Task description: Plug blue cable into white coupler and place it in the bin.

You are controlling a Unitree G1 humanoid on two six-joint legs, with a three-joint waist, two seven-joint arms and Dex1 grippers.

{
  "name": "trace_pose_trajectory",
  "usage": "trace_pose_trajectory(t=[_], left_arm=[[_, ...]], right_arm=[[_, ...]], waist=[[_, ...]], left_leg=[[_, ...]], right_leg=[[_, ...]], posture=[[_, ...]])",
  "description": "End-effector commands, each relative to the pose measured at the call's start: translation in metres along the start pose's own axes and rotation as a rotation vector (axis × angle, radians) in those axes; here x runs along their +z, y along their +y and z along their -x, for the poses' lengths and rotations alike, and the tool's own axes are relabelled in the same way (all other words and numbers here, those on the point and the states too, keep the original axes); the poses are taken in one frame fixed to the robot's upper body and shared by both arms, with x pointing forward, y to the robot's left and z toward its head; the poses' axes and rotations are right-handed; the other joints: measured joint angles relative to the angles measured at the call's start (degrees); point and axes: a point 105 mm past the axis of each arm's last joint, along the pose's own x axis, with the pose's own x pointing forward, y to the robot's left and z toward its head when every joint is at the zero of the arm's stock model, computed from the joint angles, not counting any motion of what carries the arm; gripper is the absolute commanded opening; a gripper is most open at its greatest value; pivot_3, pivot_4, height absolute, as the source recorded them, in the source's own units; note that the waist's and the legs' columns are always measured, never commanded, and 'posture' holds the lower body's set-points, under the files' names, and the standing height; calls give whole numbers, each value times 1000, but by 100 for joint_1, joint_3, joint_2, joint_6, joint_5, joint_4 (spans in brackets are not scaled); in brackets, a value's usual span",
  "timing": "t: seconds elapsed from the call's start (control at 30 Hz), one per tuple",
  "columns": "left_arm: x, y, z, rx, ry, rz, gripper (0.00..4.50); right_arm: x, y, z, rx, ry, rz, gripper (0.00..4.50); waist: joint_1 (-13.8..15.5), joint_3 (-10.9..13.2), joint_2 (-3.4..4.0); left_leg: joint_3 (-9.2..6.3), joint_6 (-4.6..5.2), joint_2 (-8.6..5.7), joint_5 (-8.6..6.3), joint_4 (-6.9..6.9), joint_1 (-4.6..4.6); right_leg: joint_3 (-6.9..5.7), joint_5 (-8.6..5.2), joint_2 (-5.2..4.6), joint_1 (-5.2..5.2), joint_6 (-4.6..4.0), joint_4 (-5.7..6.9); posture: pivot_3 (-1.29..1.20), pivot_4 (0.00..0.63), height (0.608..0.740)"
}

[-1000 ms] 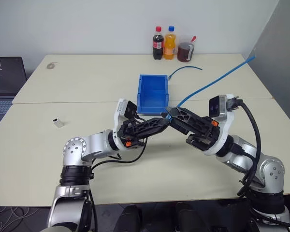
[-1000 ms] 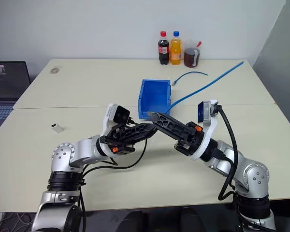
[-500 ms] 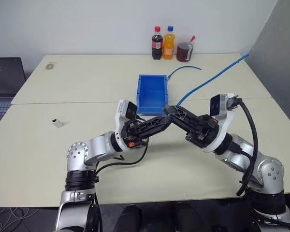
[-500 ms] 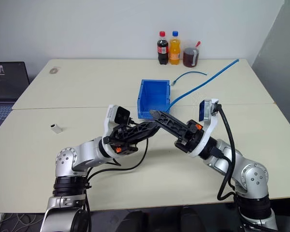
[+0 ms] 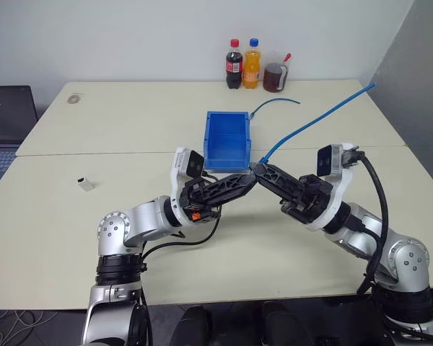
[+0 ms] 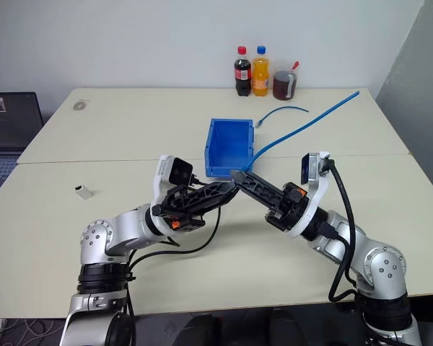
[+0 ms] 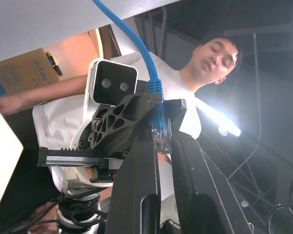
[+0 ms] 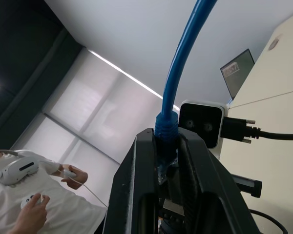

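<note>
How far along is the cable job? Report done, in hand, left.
Done: the blue cable has its plug end lifted off the table. In hand: the right gripper is shut on it, in front of the bin. Left: the white coupler lies untouched on the table, so plugging in and binning both remain.

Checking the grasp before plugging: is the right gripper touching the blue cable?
Touching. The right wrist view shows the right gripper shut on the blue cable, its boot pinched between both fingers.

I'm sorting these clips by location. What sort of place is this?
Probably an office or lab: pale tables pushed together, a laptop at the left edge, drink bottles by a plain wall.
</note>
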Motion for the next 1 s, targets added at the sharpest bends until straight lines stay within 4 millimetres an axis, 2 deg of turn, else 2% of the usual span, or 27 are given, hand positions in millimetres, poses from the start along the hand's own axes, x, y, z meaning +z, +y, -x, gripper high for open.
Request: trace_pose_trajectory(t=[0.03, 0.07, 0.23, 0.37, 0.47, 0.5, 0.53, 0.57, 0.67, 0.77, 0.9, 1.0], left_arm=[[-12, -8, 6, 27, 66, -39, 1355], [-16, -8, 10, 58, 97, -44, 1658], [-33, -8, 33, 240, 231, -75, 2542], [-45, 11, 69, 515, 374, -217, 3328], [-44, 47, 137, 889, 700, -617, 3922], [-42, 52, 158, 965, 824, -752, 4115], [-34, 55, 172, 1038, 864, -872, 4336], [-23, 57, 179, 1113, 844, -974, 4481], [12, 55, 192, 1380, 609, -1219, 4481], [36, 41, 222, 1763, 309, -1374, 4481], [40, 27, 253, 2128, -36, -1345, 4481], [36, 27, 271, 2334, -271, -1225, 4481]], right_arm=[[5, 7, -1, 33, -13, 9, 269], [6, 7, -2, 34, -12, 11, 269], [8, 7, -2, 30, 2, 23, 269], [6, 6, -2, 24, 28, 36, 269], [7, 2, -5, 21, 59, 57, 269], [8, 1, -6, 22, 69, 63, 269], [9, -1, -7, 25, 79, 68, 269], [10, -2, -8, 28, 87, 72, 269], [12, -5, -11, 37, 112, 82, 269], [13, -9, -16, 53, 133, 80, 269], [16, -13, -22, 70, 159, 84, 269], [20, -14, -26, 77, 170, 93, 269]], waist=[[-4, 0, 0], [-6, 0, 0], [-5, 1, 1], [-9, 3, 6], [-39, 2, -1], [-38, 0, 18], [-31, -1, 26], [-1, -9, 38], [34, -16, 49], [39, -15, 39], [8, -14, 14], [4, -13, 9]], left_leg=[[0, 0, 0, 0, -1, 0], [-1, 0, 1, 0, -1, 0], [-3, 0, 3, 0, -6, 1], [5, 0, 2, 0, -12, 2], [29, -1, 1, 1, -40, 4], [49, -28, 0, 17, -86, 19], [59, -30, 2, 25, -112, 25], [66, -30, 3, 25, -120, 23], [54, -28, 24, 26, -136, 6], [33, -27, 31, 26, -137, -19], [20, -27, 38, 26, -129, -21], [37, -27, 34, 26, -121, -17]], right_leg=[[2, 0, 0, 0, 0, 0], [2, 0, 0, 0, 0, 0], [3, -3, 0, -2, -2, -1], [7, -6, 0, -3, -5, -13], [11, -8, 1, -29, -22, -15], [26, -2, 2, -36, -33, -24], [35, -2, -1, -41, -43, -37], [37, 0, -1, -50, -45, -39], [35, 4, -19, -59, -48, -59], [28, 7, -21, -76, -42, -63], [15, 18, -14, -74, -34, -54], [12, 28, -12, -75, -29, -46]], posture=[[0, 150, 740], [0, 150, 740], [0, 150, 740], [0, 150, 740], [0, 150, 740], [0, 150, 740], [0, 150, 740], [0, 150, 740], [0, 150, 740], [0, 150, 740], [0, 150, 740], [0, 150, 740]])
